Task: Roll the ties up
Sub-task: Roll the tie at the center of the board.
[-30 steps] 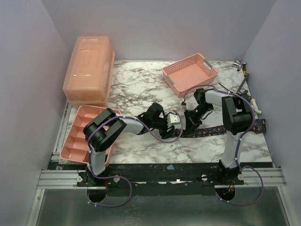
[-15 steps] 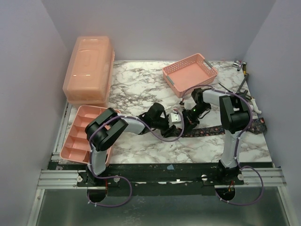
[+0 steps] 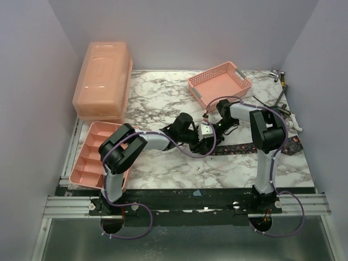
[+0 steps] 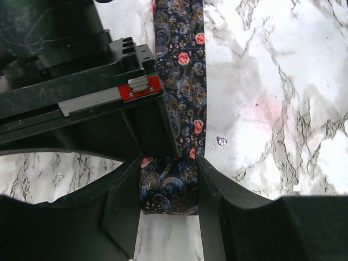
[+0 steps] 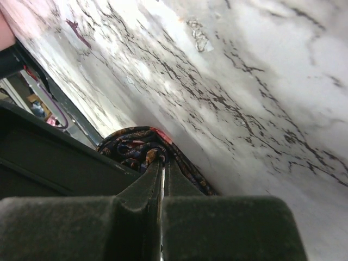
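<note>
A dark navy tie [image 3: 255, 148] with red and orange dots lies flat along the right of the marble table. Its left end is wound into a small coil [image 4: 169, 187], and the strip [image 4: 182, 65] runs away from the coil. My left gripper [image 4: 167, 190] [image 3: 205, 139] is partly open around that coil, a finger on each side. My right gripper [image 5: 161, 160] [image 3: 213, 130] is shut, its tips buried in the middle of the coil [image 5: 130, 147], where the fabric wraps round them. Its black body [image 4: 81, 92] stands close beside the left fingers.
A pink mesh basket [image 3: 219, 84] stands behind the grippers. A pink lidded box [image 3: 103, 81] sits at the back left and a pink divided tray [image 3: 89, 155] at the left edge. Small tools [image 3: 280, 79] lie at the back right corner.
The left fingers have closed in around the coil. The right gripper has shifted slightly left and back, the left one slightly right and back, and the tie's far end has been drawn a little leftward.
</note>
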